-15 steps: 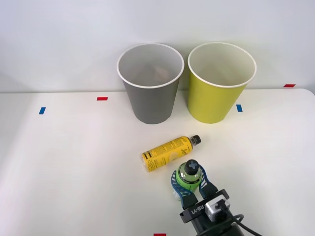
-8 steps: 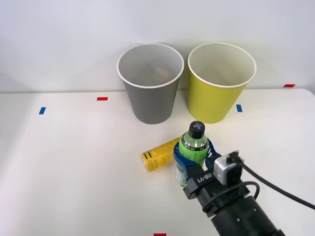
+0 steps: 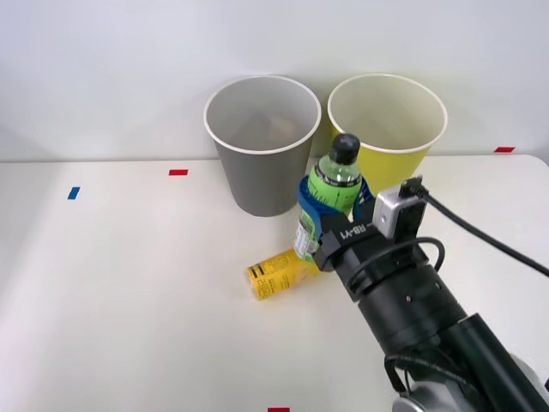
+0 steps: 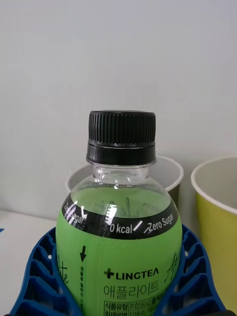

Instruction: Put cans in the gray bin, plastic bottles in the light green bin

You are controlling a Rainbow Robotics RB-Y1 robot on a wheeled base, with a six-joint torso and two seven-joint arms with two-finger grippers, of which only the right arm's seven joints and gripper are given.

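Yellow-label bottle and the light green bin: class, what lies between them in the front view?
In the front view, the right end effector stands between the yellow-label bottle and the light green bin, holding the green-label bottle upright.

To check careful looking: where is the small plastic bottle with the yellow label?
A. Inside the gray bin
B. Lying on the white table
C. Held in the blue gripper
B: the yellow-labelled bottle lies on its side on the white table.

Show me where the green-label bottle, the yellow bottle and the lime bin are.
green-label bottle (image 3: 333, 184), front view, on its label.
yellow bottle (image 3: 279, 272), front view, on its label.
lime bin (image 3: 426, 153), front view, on its outer wall.
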